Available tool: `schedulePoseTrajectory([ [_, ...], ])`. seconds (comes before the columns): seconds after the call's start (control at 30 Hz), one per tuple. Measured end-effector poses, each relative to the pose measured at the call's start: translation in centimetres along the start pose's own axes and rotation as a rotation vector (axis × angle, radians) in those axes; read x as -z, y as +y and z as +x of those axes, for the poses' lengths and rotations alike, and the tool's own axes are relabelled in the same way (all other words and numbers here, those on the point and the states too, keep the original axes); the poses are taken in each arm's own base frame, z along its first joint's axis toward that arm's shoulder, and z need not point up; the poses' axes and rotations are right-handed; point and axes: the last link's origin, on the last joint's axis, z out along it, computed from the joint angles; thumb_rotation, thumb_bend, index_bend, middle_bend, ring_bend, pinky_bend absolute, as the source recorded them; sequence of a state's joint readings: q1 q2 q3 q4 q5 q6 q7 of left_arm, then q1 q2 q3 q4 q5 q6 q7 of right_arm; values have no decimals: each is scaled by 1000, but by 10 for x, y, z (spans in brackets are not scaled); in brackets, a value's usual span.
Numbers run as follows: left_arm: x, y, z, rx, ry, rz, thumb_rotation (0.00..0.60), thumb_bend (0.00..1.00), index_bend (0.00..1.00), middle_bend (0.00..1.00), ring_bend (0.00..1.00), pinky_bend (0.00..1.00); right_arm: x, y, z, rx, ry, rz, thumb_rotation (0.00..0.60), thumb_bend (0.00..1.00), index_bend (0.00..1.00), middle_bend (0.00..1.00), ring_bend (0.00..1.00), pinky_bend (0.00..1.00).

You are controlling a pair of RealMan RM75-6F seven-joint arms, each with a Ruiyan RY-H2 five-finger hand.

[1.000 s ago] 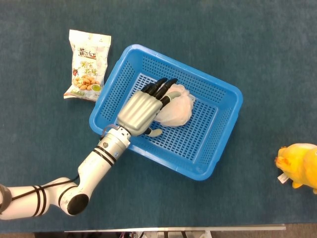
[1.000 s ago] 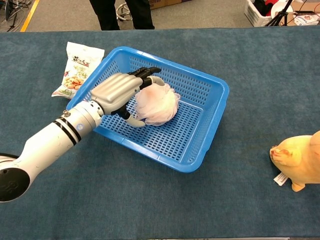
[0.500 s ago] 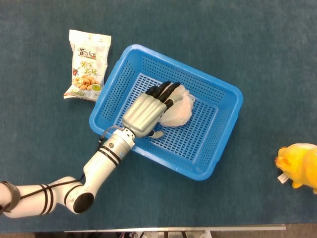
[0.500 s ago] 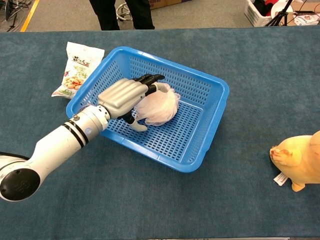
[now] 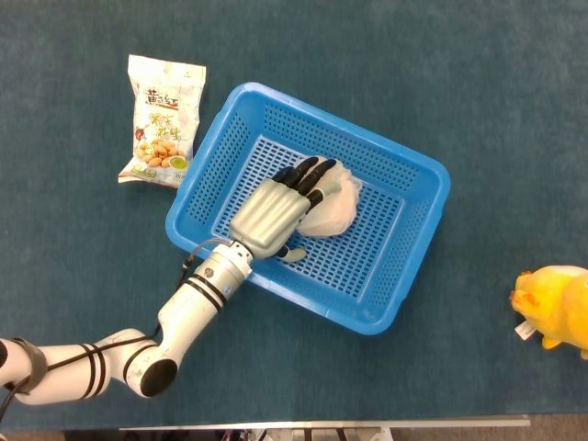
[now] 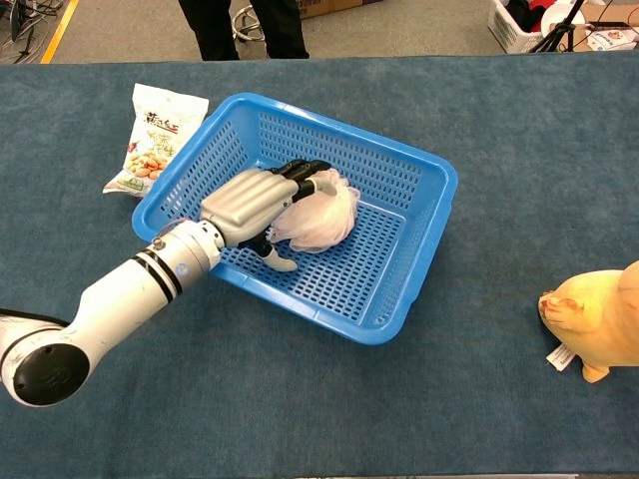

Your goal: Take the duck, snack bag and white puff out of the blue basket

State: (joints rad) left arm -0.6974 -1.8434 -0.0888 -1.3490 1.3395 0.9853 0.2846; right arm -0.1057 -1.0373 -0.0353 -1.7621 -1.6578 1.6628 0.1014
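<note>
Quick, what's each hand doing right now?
Left hand: inside the blue basket, fingers laid over the white puff; a firm grip cannot be told.
Right hand: not in view.

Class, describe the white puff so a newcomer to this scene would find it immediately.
Find the blue basket in the middle of the table. The puff lies inside it, under the left robot hand. It is the only thing in the basket: a soft, ruffled white ball.

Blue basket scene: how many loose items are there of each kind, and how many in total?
White puff: 1, in the blue basket
Snack bag: 1, on the table
Yellow duck: 1, on the table
Total: 3 items
</note>
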Motion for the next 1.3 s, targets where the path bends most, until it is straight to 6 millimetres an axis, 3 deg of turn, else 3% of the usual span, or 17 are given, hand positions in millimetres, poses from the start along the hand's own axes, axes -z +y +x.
schedulePoseTrajectory([
  [0.17,0,3,0,25,35,-12,600,24,272,87,158,470,0,1,-1,-1,-2,-1,600,0,20,127,117,413],
  [0.6,1,6,-2,60,157,-55,600,64,480,481,490,773,0,1,-3,-7,-7,-4,600,0,20,127,117,413],
  [0.8,3,5,-1,65,198,-55,600,140,587,600,579,860,0,2,-4,-10,-8,-6,600,0,20,127,117,413],
  [1.03,11,4,4,73,251,-52,600,297,693,709,666,944,0,2,-4,-11,-10,-6,600,0,20,127,117,412],
  [1.3,19,0,8,79,262,-48,600,317,741,770,698,974,-1,1,-6,-12,-14,-4,600,0,20,127,117,413],
])
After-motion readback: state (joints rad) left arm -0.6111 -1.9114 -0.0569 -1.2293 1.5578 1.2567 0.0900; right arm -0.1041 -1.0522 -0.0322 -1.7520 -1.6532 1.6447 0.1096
